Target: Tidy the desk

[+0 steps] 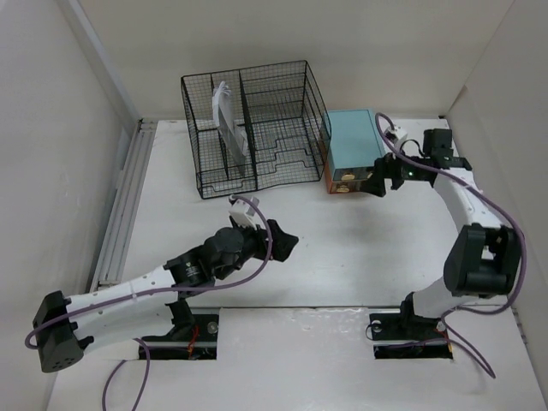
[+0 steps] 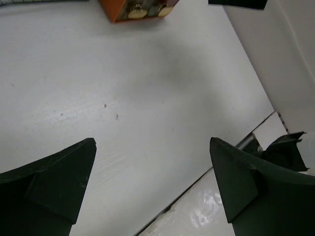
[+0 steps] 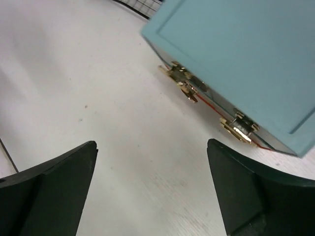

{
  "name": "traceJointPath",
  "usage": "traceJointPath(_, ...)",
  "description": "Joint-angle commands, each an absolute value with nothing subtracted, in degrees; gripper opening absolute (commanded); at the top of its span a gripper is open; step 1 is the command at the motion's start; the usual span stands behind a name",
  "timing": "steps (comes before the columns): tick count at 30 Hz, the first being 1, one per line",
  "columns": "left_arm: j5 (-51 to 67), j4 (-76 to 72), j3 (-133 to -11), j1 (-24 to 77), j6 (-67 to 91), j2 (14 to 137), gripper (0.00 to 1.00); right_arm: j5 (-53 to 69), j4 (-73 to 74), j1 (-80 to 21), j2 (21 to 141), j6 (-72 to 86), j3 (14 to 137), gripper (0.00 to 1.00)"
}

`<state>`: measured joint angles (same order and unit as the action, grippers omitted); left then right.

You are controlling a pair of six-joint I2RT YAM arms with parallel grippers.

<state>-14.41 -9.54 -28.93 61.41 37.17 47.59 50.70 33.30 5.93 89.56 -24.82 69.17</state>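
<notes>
The white desk (image 1: 342, 248) carries a black wire-mesh rack (image 1: 253, 128) at the back and a teal box (image 1: 353, 141) with an orange front and brass drawer pulls to its right. My left gripper (image 1: 278, 240) is open and empty over the bare middle of the desk; in the left wrist view its fingers (image 2: 59, 182) frame only the white top. My right gripper (image 1: 383, 178) is open and empty, hovering just in front of the teal box (image 3: 246, 64), whose brass pulls (image 3: 182, 81) show close ahead.
White papers (image 1: 229, 116) stand in the rack's left compartment. White walls close in the desk at left, back and right. A metal rail (image 1: 124, 205) runs along the left edge. The arm bases sit at the near edge.
</notes>
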Motion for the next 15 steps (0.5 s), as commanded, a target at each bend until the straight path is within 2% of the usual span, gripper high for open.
traceJointPath(1,-17.4,-5.11,-37.34,61.61,30.25,45.62,1.0,50.64,46.88,5.89,81.5,-40.18,72.16,0.99)
traceJointPath(6,-19.24,2.18,-48.31,61.61,25.49,45.43,1.0,33.7,31.93,5.1,64.21,-27.91,66.73,0.99)
traceJointPath(11,-23.63,7.46,-54.75,61.61,21.45,46.05,1.0,8.41,12.17,5.1,48.89,-15.48,58.55,0.99)
traceJointPath(15,-27.25,9.49,-56.95,59.33,17.67,46.58,1.0,7.65,11.16,5.1,40.18,-16.7,54.76,0.99)
